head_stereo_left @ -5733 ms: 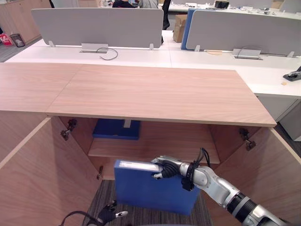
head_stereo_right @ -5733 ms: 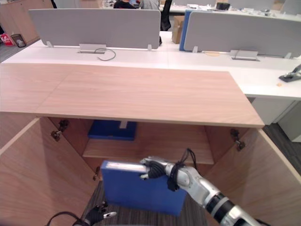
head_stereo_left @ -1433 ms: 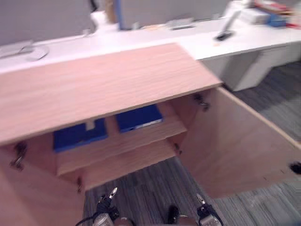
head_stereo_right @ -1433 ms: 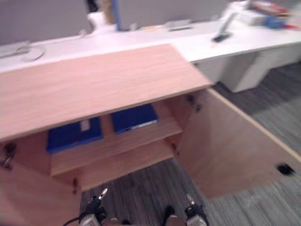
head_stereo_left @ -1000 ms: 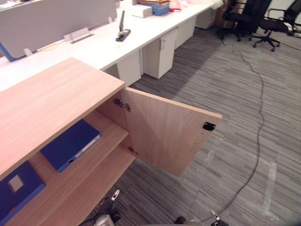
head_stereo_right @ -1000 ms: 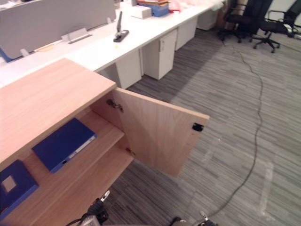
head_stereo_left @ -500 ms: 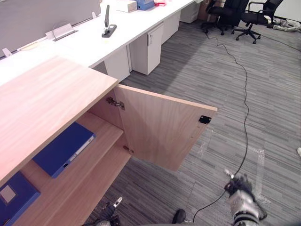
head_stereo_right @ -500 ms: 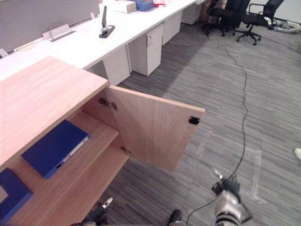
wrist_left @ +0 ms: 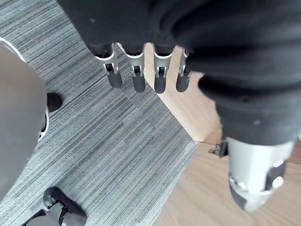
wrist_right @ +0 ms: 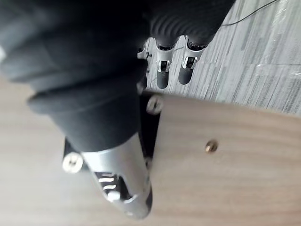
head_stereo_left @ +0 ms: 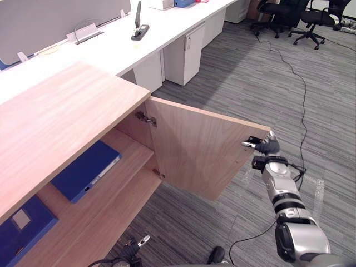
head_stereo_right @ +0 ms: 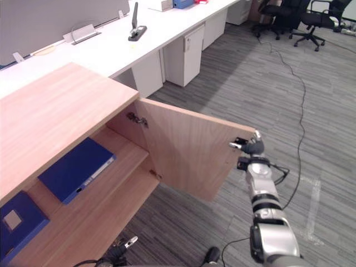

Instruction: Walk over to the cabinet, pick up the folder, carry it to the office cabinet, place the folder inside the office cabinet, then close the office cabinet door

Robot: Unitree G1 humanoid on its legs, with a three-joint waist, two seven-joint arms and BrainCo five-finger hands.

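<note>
Door (head_stereo_left: 194, 156) edge beside right hand (head_stereo_left: 268, 147) (carpet (head_stereo_left: 250, 67) beyond).

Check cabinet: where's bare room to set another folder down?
Bare: shelf patch between the right folder and the door hinges; the visible lower board below. Crowded: shelf's left end, holding the left folder. Right hand is at the door's free edge.

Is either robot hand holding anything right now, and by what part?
Nothing is gripped. The right robot hand rests against the open cabinet door at its top outer corner, fingers straight; the left robot hand hangs open.
</note>
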